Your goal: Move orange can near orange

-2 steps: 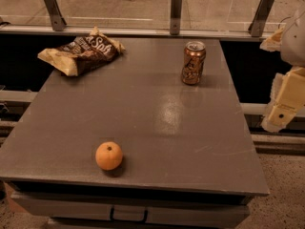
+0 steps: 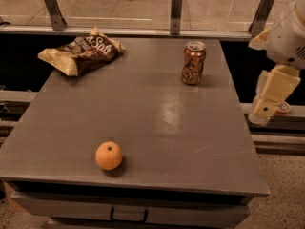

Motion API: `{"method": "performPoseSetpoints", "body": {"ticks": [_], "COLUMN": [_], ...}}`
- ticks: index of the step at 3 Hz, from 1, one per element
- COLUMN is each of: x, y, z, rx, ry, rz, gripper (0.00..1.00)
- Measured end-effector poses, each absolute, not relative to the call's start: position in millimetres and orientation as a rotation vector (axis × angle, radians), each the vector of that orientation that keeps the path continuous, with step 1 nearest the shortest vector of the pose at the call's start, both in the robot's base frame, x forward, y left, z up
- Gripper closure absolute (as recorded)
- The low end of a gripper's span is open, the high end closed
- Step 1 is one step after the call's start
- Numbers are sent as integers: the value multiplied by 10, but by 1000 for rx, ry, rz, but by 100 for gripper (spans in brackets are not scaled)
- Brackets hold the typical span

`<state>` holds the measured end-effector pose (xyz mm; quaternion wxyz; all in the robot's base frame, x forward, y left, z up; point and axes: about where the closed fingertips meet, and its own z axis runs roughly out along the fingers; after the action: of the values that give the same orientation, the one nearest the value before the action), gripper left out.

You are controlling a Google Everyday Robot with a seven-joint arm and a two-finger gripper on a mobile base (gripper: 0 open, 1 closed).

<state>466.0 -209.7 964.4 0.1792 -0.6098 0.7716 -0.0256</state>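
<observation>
Orange can [image 2: 193, 63] upright, silver top up; gripper [image 2: 266, 106] well right of it, open and empty

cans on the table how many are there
1. The orange can stands upright at the far right of the table, well away from the orange near the front left. The tool hangs beyond the table's right edge.

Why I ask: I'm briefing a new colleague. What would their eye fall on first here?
Probably the bright orange, alone near the front left of the grey table, and the orange can standing upright at the back right. Next, the crinkled chip bag at the back left, and the pale gripper hanging beyond the table's right edge.
</observation>
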Motion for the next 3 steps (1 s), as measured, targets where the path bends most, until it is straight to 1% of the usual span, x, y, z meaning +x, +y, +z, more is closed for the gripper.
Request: {"method": "performPoseSetpoints", "body": {"ticks": [1,2,3], "x": [5147,5701,6137], "y": [-1952,-1682,-1505], "z": [9479,9369,9327], "rx": [-1679,-1609,-1507], "ry": [2098,1993,1928], "rz": [13,112,203], "gripper": [0,0,0]}}
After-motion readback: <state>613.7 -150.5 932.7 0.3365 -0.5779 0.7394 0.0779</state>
